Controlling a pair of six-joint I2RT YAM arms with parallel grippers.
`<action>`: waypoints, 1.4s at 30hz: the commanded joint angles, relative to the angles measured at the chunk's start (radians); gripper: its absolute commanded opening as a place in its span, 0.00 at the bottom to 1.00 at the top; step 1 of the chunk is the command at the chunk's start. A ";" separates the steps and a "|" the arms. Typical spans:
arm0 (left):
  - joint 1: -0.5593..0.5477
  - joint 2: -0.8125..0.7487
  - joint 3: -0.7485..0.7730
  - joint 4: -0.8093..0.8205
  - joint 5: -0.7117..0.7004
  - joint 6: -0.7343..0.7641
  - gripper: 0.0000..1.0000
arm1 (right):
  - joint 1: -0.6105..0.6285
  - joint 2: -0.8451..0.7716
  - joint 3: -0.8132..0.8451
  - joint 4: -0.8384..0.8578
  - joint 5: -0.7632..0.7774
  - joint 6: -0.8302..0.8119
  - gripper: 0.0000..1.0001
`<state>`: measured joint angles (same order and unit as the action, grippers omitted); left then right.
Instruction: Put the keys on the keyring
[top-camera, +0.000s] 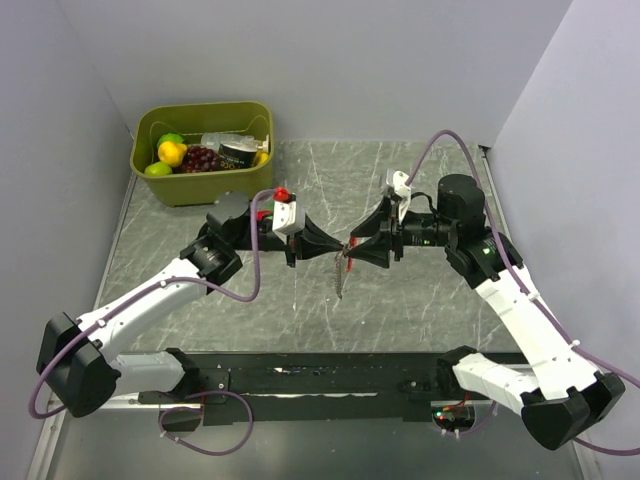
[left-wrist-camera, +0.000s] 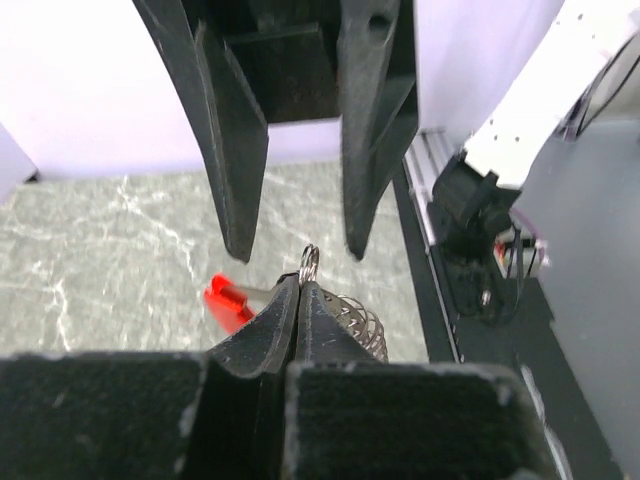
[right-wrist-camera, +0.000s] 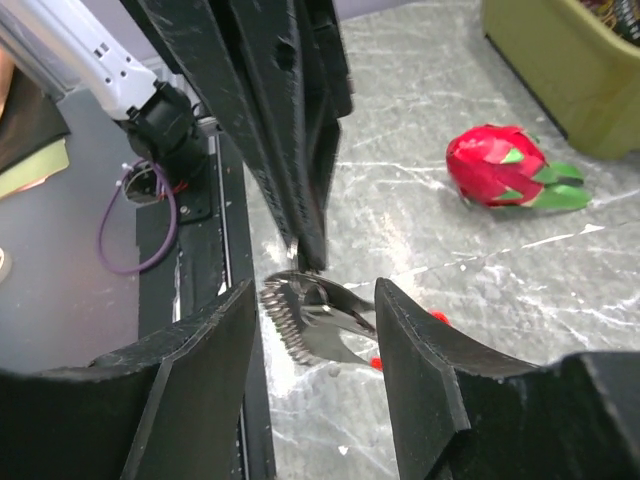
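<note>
While left gripper (top-camera: 338, 248) pinches the keyring (top-camera: 342, 276) with fingers pressed together over table (top-camera: 420, 305) center, right gripper (top-camera: 356, 246) sits fingers spread either side of it, room at 6 and 12 o'clock, green bin (top-camera: 205, 190) at 11 o'clock edge.

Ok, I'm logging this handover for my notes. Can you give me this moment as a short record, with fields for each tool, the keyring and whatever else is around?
left tool: shut, pinching the keyring's small ring
right tool: open, straddling the keyring
keyring: held above the table between the two tools, red fob attached
table: grey marble pattern
bin: olive green, back left, holds fruit toys
red toy with green leaves: lying on the table near the bin
</note>
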<state>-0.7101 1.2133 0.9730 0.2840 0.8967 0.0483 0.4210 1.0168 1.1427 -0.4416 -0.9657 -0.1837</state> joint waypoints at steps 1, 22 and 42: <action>0.001 -0.038 -0.031 0.266 -0.007 -0.136 0.01 | -0.007 -0.015 -0.014 0.066 -0.008 0.015 0.55; 0.003 -0.028 -0.083 0.549 -0.007 -0.310 0.01 | -0.008 -0.003 -0.029 0.023 -0.022 -0.013 0.08; 0.003 -0.017 -0.099 0.632 -0.028 -0.370 0.01 | -0.008 -0.017 -0.049 0.018 -0.021 -0.019 0.01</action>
<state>-0.7036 1.2091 0.8494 0.7712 0.8673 -0.2993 0.4171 0.9970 1.1038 -0.4103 -0.9985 -0.1993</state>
